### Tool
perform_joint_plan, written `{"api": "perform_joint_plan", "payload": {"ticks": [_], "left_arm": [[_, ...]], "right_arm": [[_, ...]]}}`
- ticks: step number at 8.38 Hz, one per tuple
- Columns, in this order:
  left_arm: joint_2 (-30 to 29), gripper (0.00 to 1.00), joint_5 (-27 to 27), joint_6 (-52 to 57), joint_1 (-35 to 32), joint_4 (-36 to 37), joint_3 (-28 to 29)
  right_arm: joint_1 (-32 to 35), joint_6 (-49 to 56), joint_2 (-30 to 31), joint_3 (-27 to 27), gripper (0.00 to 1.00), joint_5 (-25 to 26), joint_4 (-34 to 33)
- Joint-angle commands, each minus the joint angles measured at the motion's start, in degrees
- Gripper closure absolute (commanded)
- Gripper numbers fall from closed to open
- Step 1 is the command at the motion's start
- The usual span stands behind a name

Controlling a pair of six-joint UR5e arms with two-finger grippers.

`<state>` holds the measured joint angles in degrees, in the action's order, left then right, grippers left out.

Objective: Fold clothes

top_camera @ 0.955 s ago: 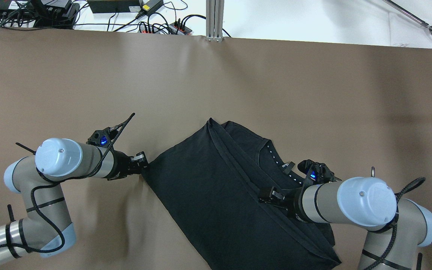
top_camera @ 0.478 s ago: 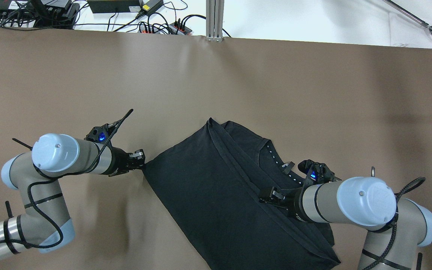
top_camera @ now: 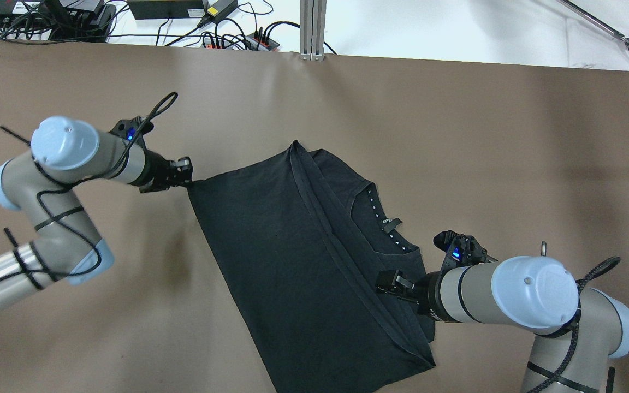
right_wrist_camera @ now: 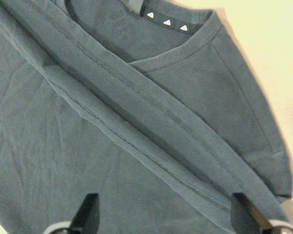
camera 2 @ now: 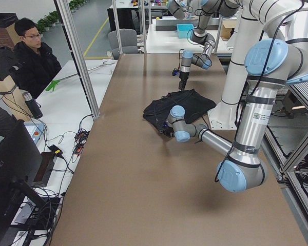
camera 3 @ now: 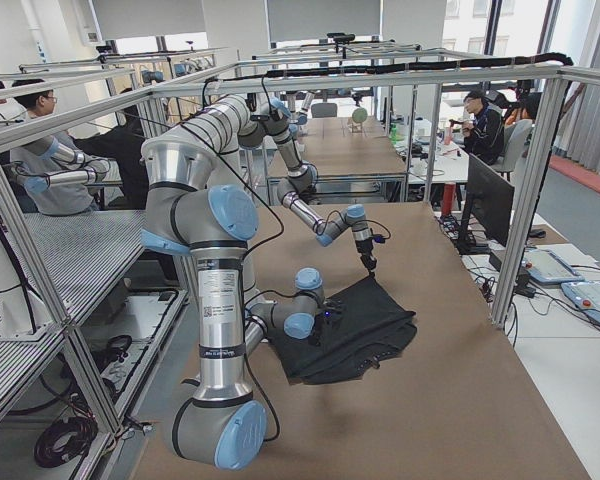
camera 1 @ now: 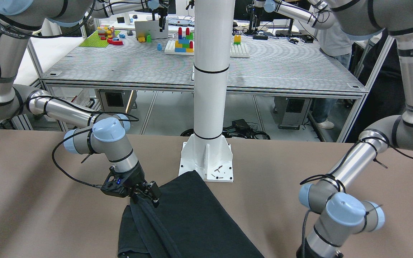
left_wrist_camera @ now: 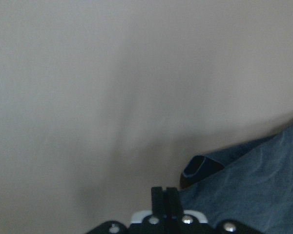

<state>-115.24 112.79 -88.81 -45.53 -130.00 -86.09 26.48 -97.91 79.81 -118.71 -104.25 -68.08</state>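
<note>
The clothes (top_camera: 282,245), one black garment, lie half folded on the brown table (top_camera: 484,136), with a row of pale dots (top_camera: 385,224) by the neckline. My left gripper (top_camera: 186,176) is shut on the garment's left corner (left_wrist_camera: 200,168), its fingers (left_wrist_camera: 161,195) pressed together. My right gripper (top_camera: 388,284) is open just over the hemmed fold near the robot. In the right wrist view its fingers (right_wrist_camera: 90,209) stand wide apart over the fabric (right_wrist_camera: 136,122). The front-facing view shows the right gripper (camera 1: 152,199) at the cloth's (camera 1: 192,215) edge; the left gripper is below that frame.
The white pole's base plate (camera 1: 206,161) touches the garment's near edge. Cables and power strips (top_camera: 183,16) and an aluminium post (top_camera: 313,27) line the far table edge. A seated person (camera 2: 33,56) is beside the table. Bare brown surface lies beyond the cloth.
My left gripper has moved away from the robot and slightly left, dragging the garment's corner with it. The cloth has slid and stretched the same way. The right gripper has stayed in place.
</note>
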Motion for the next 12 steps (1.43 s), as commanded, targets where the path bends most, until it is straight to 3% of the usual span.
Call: {"api": "perform_joint_plan", "payload": {"ticks": [1,3,5,6,7,9,10,11,12], "left_arm": [[-20.56,1.0,2.01,4.68,-6.23,-0.08,26.13],[-35.52,1.0,-3.58,4.7,-5.8,-0.43,42.68],[-43.11,1.0,-9.48,4.87,-4.23,-1.75,52.48],[-42.97,0.63,-10.99,4.96,-3.08,-1.92,52.08],[-41.4,0.06,-11.18,5.22,-2.72,-1.84,49.38],[-34.13,0.06,-10.84,6.27,-3.16,-1.75,39.21],[-30.87,0.06,-10.66,6.8,-3.25,-1.4,34.89],[-28.49,0.06,-10.66,6.89,-3.25,-1.48,32.85],[-25.85,0.06,-9.87,7.16,-3.34,-1.83,31.0]], "right_arm": [[1.38,0.0,-0.09,-0.04,0.05,1.84,-0.04],[1.56,0.09,-0.09,1.1,0.05,4.04,-0.04],[0.86,0.0,-0.53,1.46,0.05,8.42,-0.04],[0.77,0.0,-0.79,1.46,0.05,9.23,-0.12],[0.59,0.0,-2.27,1.89,0.05,9.85,-0.21],[-0.45,0.26,-5.35,2.86,0.05,12.57,-0.56],[-0.72,6.53,-9.46,4.34,0.07,11.45,-4.74],[-0.9,16.33,-15.33,5.93,0.17,8.48,-13.66],[-3.25,22.7,-18.26,6.55,0.28,8.53,-18.1]]}}
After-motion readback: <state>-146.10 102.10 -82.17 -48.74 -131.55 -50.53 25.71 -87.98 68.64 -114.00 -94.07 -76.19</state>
